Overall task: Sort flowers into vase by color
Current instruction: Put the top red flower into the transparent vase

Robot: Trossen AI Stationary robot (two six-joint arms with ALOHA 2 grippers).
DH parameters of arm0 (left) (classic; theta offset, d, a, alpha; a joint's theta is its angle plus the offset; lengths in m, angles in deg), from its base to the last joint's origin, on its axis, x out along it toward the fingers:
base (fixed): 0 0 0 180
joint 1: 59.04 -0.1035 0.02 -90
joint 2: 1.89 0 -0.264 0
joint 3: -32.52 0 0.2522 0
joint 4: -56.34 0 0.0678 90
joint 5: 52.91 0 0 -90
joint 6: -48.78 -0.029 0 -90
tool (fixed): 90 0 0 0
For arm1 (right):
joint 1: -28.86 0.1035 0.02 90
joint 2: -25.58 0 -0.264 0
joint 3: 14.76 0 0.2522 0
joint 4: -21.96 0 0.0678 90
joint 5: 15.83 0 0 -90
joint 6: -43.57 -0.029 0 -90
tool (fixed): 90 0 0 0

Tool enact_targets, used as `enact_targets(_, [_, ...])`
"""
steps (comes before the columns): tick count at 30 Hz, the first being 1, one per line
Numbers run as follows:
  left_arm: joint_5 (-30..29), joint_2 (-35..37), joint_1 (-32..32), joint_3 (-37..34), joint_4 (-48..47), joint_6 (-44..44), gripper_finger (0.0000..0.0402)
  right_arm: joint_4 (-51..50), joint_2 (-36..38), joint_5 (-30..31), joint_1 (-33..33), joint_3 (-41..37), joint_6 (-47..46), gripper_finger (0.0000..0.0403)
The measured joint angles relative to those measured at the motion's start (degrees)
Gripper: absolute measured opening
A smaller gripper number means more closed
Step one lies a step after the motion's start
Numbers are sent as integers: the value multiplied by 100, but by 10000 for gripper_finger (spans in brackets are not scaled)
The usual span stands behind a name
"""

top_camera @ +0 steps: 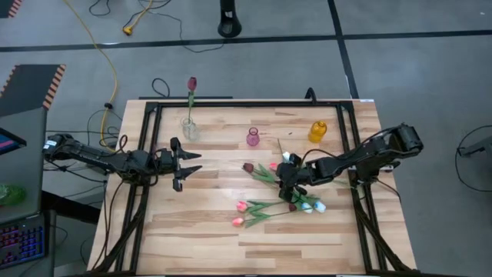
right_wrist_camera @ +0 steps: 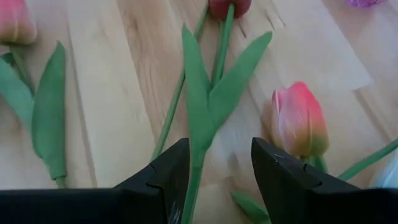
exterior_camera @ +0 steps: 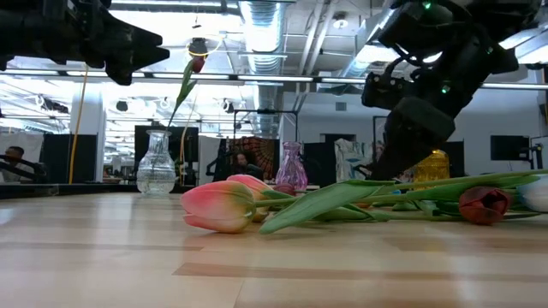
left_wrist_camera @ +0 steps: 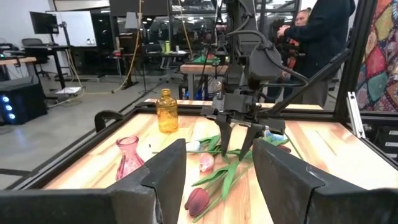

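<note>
right gripper: hovering low over the flower pile at about 3 o'clock from the table's centre [top_camera: 286, 185]; fingers parted, nothing between them yet, straddling a green stem [right_wrist_camera: 200, 134] that runs up to a dark red tulip [right_wrist_camera: 228, 6].
left gripper: waiting at 9 o'clock [top_camera: 188, 163], held above the wood, fingers partly open and empty.
flowers: loose heap between centre and 4 o'clock; pink tulips [top_camera: 241, 213] at the near edge of the heap, white heads [top_camera: 317, 205] toward 4 o'clock, another dark red head [top_camera: 247, 166] near the middle.
vases: clear vase [top_camera: 190, 128] at 11 o'clock, already holding one dark red tulip [top_camera: 192, 82]; pink vase [top_camera: 253, 138] at 12; amber vase [top_camera: 317, 131] at 1 – both look empty.
risk, wrong grab: stems and leaves are crossing each other, so the closing fingers could be catching a leaf [right_wrist_camera: 233, 65] or a neighbour's stem too – two flowers would be lifting together.
risk, colour mix-up: a pink tulip [right_wrist_camera: 299, 119] is lying just beside the targeted stem; a nudge could be dragging it along.
risk, slip: the stem is thin and lying flat on the table [top_camera: 207, 223]; a pinch set too high would be missing it, too low would be jamming fingertips into the wood.
risk, vases: narrow necks and light bodies, likely tipping if a stem is pushed in off-axis.
</note>
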Motion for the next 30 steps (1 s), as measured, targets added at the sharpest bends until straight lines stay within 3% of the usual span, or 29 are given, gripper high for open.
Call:
enact_targets(11, [-11, -1, 0, 0, -150, 107, 174, 138, -497, -240, 48, 2, -58, 197])
enact_targets(30, [-55, -1, 2, 0, -250, 178, 174, 81, -236, -239, 33, 2, -42, 131])
